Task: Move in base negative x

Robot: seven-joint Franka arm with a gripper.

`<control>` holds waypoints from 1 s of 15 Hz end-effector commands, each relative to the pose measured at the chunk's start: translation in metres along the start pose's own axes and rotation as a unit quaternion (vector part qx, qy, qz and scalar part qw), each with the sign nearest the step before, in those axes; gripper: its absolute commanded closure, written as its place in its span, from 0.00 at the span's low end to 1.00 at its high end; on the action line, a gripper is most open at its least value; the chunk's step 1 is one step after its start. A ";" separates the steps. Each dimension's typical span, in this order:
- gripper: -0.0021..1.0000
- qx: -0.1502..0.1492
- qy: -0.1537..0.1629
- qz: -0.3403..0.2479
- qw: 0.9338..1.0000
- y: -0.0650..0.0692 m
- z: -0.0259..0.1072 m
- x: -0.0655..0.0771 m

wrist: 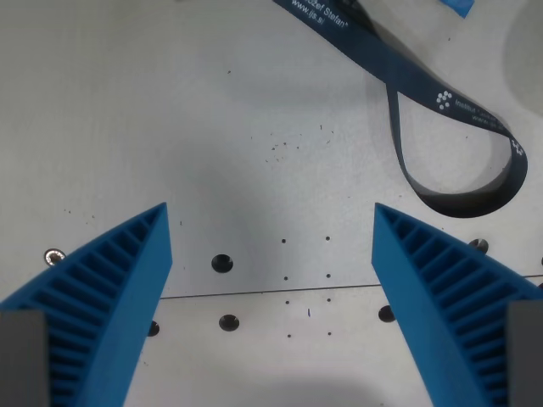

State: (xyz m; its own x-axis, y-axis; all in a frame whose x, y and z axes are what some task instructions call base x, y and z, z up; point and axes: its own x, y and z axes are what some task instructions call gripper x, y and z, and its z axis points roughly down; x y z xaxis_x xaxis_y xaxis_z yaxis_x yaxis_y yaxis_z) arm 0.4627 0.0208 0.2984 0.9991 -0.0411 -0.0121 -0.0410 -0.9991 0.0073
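My gripper (pixel 271 212) is open and empty, seen from the wrist camera looking down. Its two blue ribbed fingers (pixel 119 288) rise from the bottom corners, one at the wrist view's left and one at the wrist view's right (pixel 433 288), with a wide gap between the tips. Below them lies a pale grey metal table plate (pixel 212 127). Nothing is between the fingers.
A dark blue lanyard strap (pixel 450 110) with white print runs from the top middle and loops at the wrist view's right. A seam (pixel 271 293) crosses the plate, with several bolt holes (pixel 221 263) near it. A blue scrap (pixel 458 7) sits at the top edge.
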 end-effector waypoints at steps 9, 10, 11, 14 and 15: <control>0.00 0.000 0.002 0.000 1.000 0.004 0.002 -0.045; 0.00 0.000 0.002 0.000 1.000 0.004 0.002 -0.050; 0.00 0.000 0.002 0.000 1.000 0.005 0.003 -0.055; 0.00 0.000 0.002 0.000 1.000 0.006 0.005 -0.070; 0.00 0.000 0.002 0.000 1.000 0.006 0.006 -0.075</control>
State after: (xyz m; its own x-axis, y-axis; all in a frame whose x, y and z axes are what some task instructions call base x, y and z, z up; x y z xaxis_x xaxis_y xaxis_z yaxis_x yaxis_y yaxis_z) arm 0.4018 0.0174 0.2879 0.9953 -0.0426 -0.0870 -0.0412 -0.9990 0.0177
